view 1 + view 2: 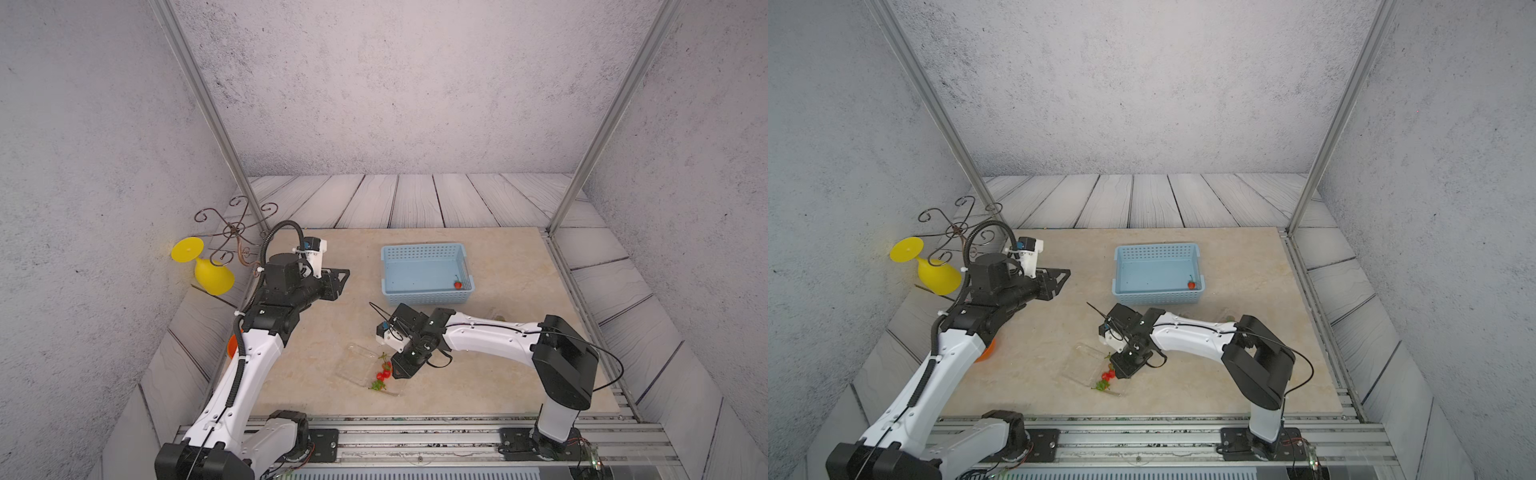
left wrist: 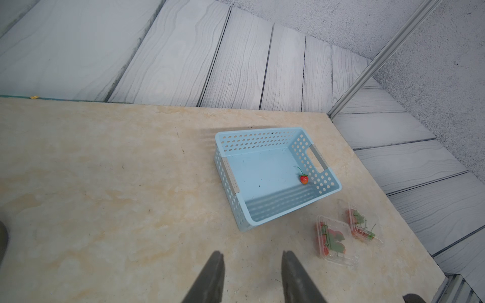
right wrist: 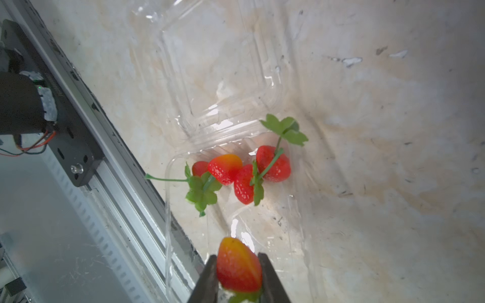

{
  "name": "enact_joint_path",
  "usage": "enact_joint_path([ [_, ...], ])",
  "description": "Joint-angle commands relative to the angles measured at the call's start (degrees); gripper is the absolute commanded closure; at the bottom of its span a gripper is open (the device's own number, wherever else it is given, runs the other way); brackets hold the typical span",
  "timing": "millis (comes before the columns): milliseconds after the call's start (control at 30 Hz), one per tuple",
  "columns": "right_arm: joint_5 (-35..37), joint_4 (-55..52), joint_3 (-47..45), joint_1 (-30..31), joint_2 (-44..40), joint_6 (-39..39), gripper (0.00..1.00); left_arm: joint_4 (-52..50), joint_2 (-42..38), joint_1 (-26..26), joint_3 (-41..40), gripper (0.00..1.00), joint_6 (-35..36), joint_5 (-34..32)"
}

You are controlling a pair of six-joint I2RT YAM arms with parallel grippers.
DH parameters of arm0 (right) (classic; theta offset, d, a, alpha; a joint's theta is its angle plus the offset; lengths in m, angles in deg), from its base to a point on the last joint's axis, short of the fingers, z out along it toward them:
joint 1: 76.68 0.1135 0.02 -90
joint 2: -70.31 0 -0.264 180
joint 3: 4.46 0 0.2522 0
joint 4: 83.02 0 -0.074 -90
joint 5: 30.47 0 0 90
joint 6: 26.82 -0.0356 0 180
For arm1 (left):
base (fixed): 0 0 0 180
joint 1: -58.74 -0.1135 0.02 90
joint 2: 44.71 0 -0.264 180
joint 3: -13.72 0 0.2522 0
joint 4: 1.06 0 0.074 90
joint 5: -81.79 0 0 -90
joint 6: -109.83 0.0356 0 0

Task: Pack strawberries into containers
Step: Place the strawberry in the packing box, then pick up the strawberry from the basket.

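While the right gripper (image 3: 238, 259) hangs above the open container (image 3: 283, 223), its jaws are closed narrowly on one strawberry (image 3: 237, 267), pinched at both sides with the leafy cap toward the wrist; the container lies near the front edge of the counter (image 1: 498, 270), about midway along it, lid folded flat beside the base; four strawberries (image 3: 225, 168) lie in the base at the hinge end. The left gripper (image 2: 252, 255) hovers over the left part of the counter, jaws parted and empty. A blue basket (image 2: 262, 139) stands toward the back edge; a single strawberry (image 2: 304, 179) lies in its front right corner. Two closed containers (image 2: 338, 258) holding strawberries sit side by side near the right edge, in front of the basket.
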Motion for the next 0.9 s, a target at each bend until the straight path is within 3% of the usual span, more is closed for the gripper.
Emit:
enact_joint_path([
  [0,1.7,0.3,-0.9,-0.1,2.0,-0.8,0.72,0.7,-0.9,-0.5,-1.1,0.60,0.0,0.4],
  [267,2.8,0.2,-1.7,-0.1,2.3,-1.0,0.58,0.6,-0.9,-0.5,-1.0,0.60,-0.1,0.4],
  [567,4.4,-2.1,0.6,-2.2,-4.8,-1.0,0.54,0.7,-0.8,-0.5,-1.1,0.60,0.0,0.5],
  [700,4.5,-2.7,2.4,-6.8,-9.5,-0.8,0.53,0.6,-0.5,-0.5,-1.0,0.60,0.0,0.5],
  [867,4.9,-3.9,5.7,-17.6,-11.5,-0.6,0.51,0.4,-0.5,-0.5,-1.0,0.60,0.1,0.2],
])
